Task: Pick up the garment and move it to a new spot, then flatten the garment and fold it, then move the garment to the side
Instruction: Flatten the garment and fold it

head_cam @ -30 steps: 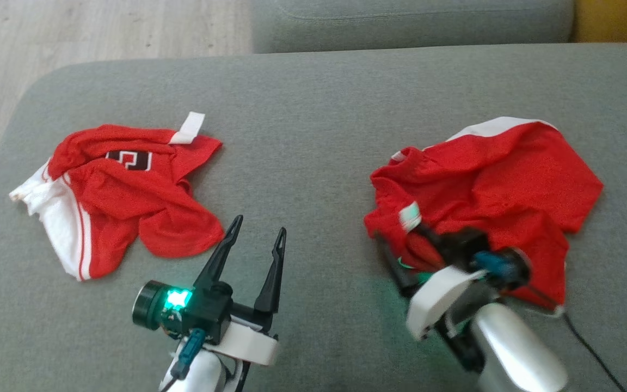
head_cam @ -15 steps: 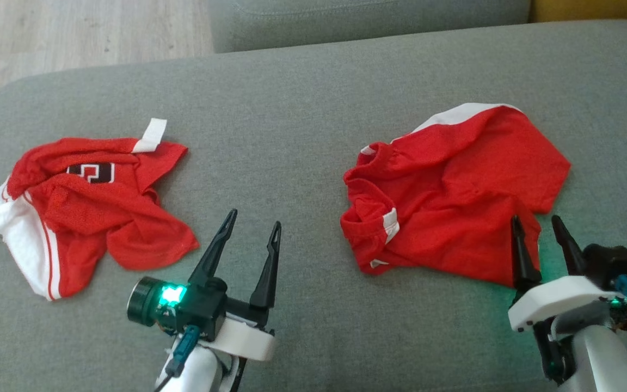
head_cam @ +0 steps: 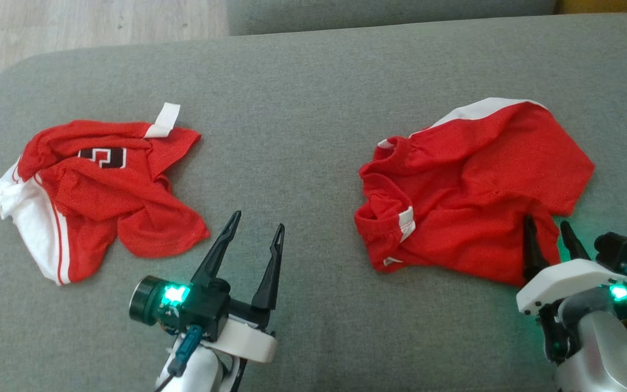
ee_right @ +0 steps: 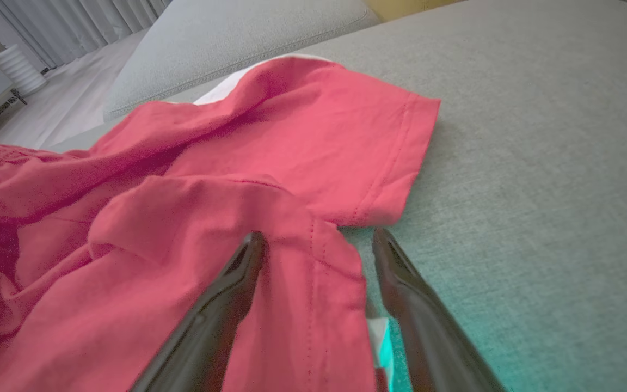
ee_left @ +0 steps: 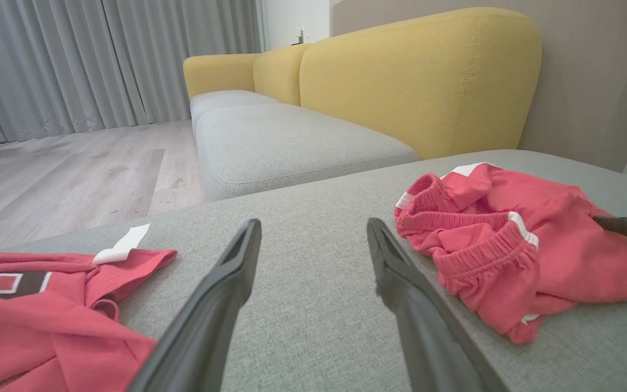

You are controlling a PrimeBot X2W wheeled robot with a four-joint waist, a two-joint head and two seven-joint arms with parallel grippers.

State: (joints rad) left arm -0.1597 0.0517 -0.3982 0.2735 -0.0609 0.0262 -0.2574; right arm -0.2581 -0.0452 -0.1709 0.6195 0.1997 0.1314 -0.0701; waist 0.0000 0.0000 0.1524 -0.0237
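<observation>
Moving in to grip hem: right jaws off waistband of shorts, now at near right corner, wide open, hem edge between them, nothing gripped. Shorts crumpled on right of sofa (head_cam: 302, 136). Left jaws open, idle, empty. Reads as relocation done, flattening next.

A broad grey seat cushion (head_cam: 313, 98) fills the foreground, its woven cloth evenly lit by soft light. Beyond it sits a second grey seat (ee_left: 281, 136) of the same sofa, backed by plump yellow backrests (ee_left: 417, 71). To the side, pale wood-plank floor (ee_left: 74, 174) runs off to long grey curtains (ee_left: 101, 60) hanging in close folds. A plain beige wall (ee_left: 580, 71) stands behind the sofa, and a white ribbed cylinder (ee_right: 19, 68) stands on the floor near the curtains.
</observation>
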